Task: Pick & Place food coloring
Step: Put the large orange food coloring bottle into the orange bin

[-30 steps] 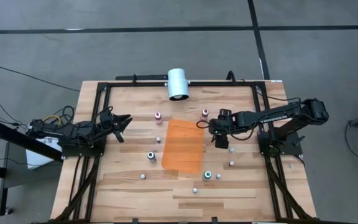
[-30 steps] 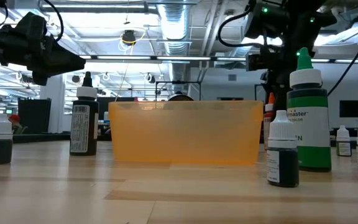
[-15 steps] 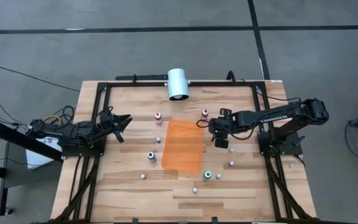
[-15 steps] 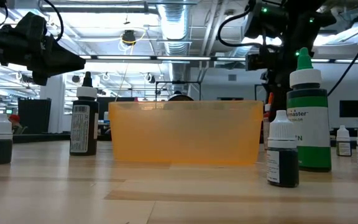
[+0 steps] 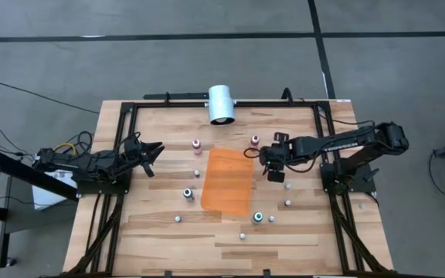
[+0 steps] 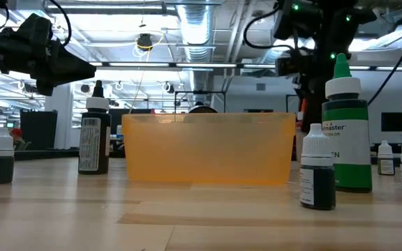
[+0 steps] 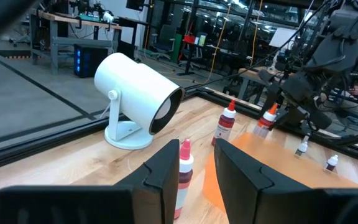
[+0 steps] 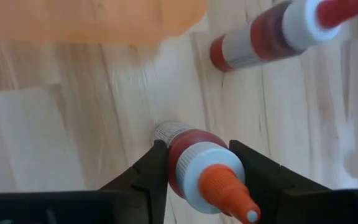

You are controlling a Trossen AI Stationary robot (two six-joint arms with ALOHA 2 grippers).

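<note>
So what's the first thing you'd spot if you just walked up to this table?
Probably the orange bin in the middle of the table. Next, the big white cylinder at the far edge. Then the right gripper, just right of the bin, its jaws closed on a little orange-tipped red bottle; the left gripper waits at the left.

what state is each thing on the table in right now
right end effector: shut on the orange-tipped bottle, beside the orange bin
left end effector: part open, empty, at the table's left side
pink-capped bottle: upright, untouched
green bottle: upright
white cylinder: standing on its base
</note>
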